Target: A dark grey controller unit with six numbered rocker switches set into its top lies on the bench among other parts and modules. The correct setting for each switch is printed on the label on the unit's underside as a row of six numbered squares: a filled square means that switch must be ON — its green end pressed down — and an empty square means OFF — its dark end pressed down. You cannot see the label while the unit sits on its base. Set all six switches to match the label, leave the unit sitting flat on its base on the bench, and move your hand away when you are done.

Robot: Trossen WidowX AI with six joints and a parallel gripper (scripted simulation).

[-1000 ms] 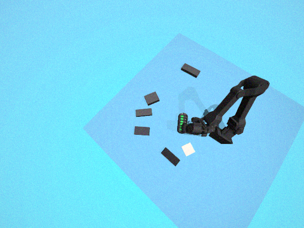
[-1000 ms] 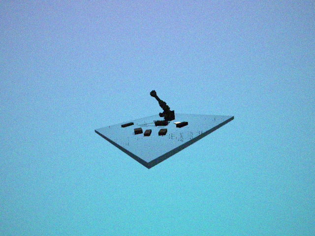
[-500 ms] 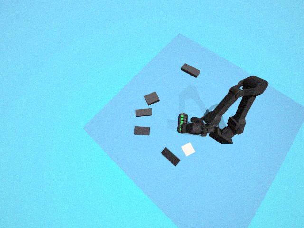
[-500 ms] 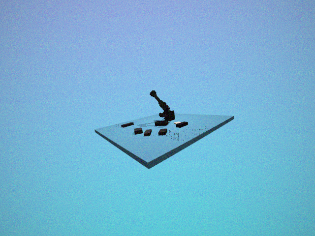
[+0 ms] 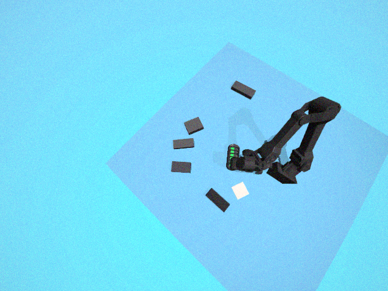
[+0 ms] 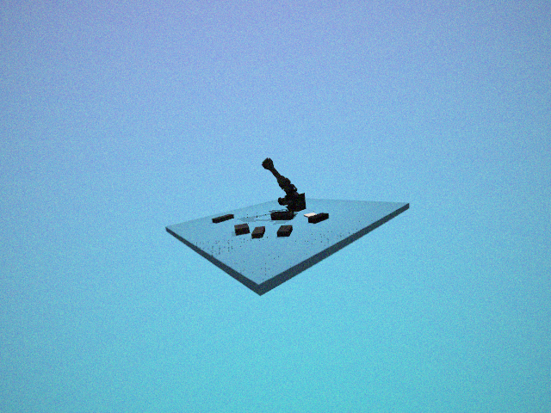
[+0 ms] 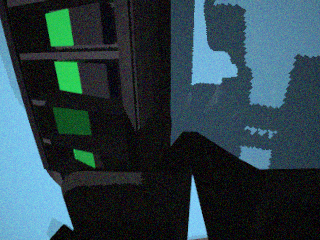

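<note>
The dark grey controller unit (image 5: 233, 153) (image 6: 281, 216) (image 7: 152, 60) sits on the bench with its switches facing up. Several green switch ends show along its top in the top view and the wrist view; one in the wrist view is in shadow. The printed label is on the underside and hidden. My gripper (image 5: 233, 163) (image 7: 188, 138) is shut and empty, at the lower end of the unit in the top view, covering part of that end. Whether the fingertips touch a switch or the housing cannot be told.
Dark modules lie left of the unit (image 5: 194, 125) (image 5: 183, 143) (image 5: 180, 167), one (image 5: 243, 90) at the upper side, and one (image 5: 217, 199) (image 6: 318, 218) below left, beside a white square (image 5: 240, 190) (image 6: 309, 214). The arm reaches in from the right.
</note>
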